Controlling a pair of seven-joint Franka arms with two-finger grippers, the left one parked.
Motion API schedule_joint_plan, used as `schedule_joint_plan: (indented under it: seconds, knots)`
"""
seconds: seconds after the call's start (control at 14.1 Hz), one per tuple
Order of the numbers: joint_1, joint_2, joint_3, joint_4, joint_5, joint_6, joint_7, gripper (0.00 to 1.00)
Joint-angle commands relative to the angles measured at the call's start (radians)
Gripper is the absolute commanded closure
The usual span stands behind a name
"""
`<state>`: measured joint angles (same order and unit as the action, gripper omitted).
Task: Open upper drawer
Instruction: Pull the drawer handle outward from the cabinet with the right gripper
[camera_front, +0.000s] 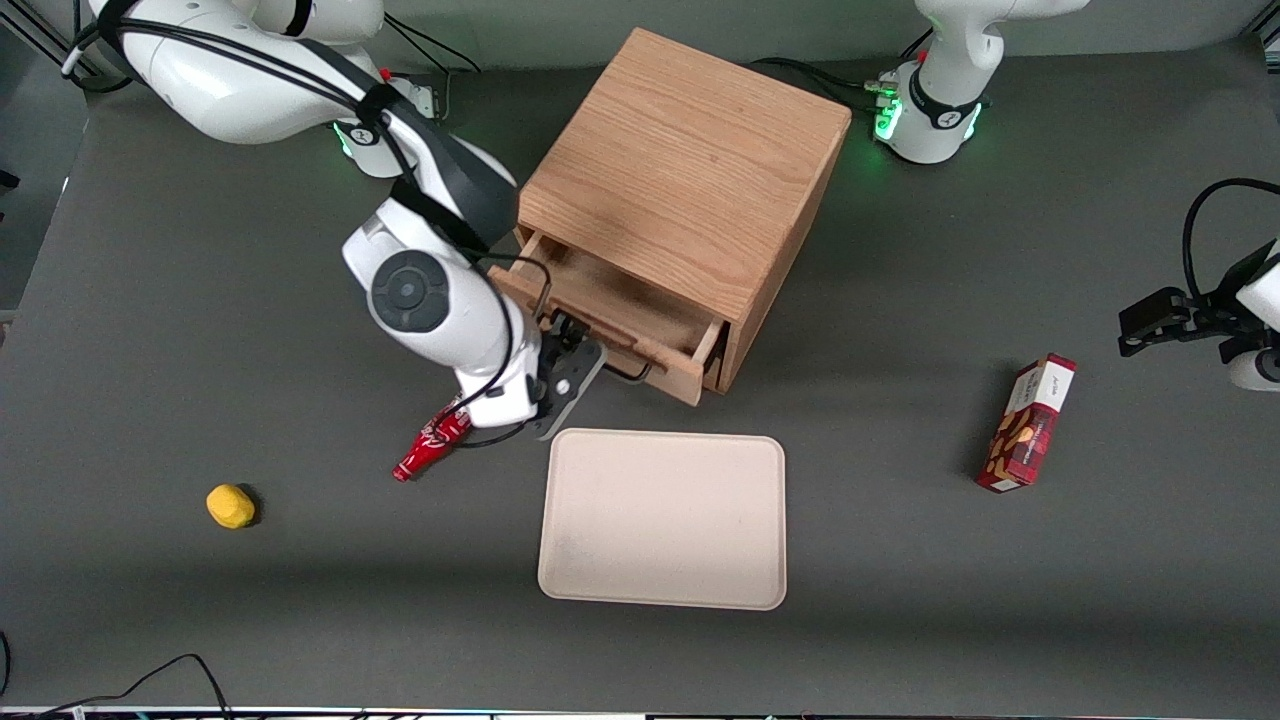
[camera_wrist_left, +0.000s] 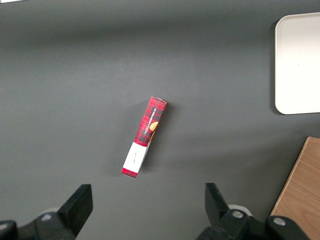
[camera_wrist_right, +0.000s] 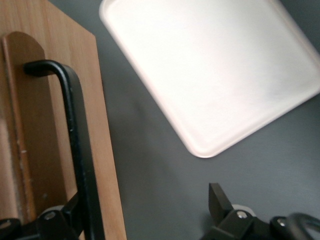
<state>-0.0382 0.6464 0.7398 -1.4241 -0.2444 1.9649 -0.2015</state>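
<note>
The wooden cabinet (camera_front: 690, 160) stands mid-table. Its upper drawer (camera_front: 620, 300) is pulled partway out toward the front camera, and its bare inside shows. The lower drawer is hidden beneath it. My right gripper (camera_front: 585, 360) is at the drawer's front, at the end toward the working arm. In the right wrist view the drawer front (camera_wrist_right: 45, 125) and its thin black wire handle (camera_wrist_right: 75, 135) show close up. The gripper (camera_wrist_right: 145, 202) is open, its fingers wide apart. The handle runs right beside one finger (camera_wrist_right: 67, 217); the other finger (camera_wrist_right: 220, 197) hangs over bare table.
A cream tray (camera_front: 662, 520) lies nearer the front camera than the cabinet, close to the gripper; it also shows in the right wrist view (camera_wrist_right: 210, 65). A red bottle (camera_front: 432, 443) lies under the wrist. A yellow lump (camera_front: 230, 506) and a red box (camera_front: 1027, 423) lie apart.
</note>
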Motion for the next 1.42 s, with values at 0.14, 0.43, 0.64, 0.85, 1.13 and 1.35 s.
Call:
schedule_joint_plan:
  seconds: [0.14,0.43,0.64,0.85,1.13,1.35]
  knots:
    - [0.009,0.004,-0.137,0.07,-0.016,0.093,-0.145,0.0]
    - [0.012,0.015,-0.217,0.1,-0.01,0.147,-0.153,0.0]
    - [0.011,0.021,-0.247,0.128,-0.004,0.158,-0.171,0.0]
    - [0.009,0.022,-0.267,0.137,0.001,0.172,-0.171,0.0]
    - [0.011,0.022,-0.296,0.134,0.001,0.224,-0.168,0.0]
    - [0.012,0.035,-0.295,0.136,0.097,0.226,-0.167,0.0]
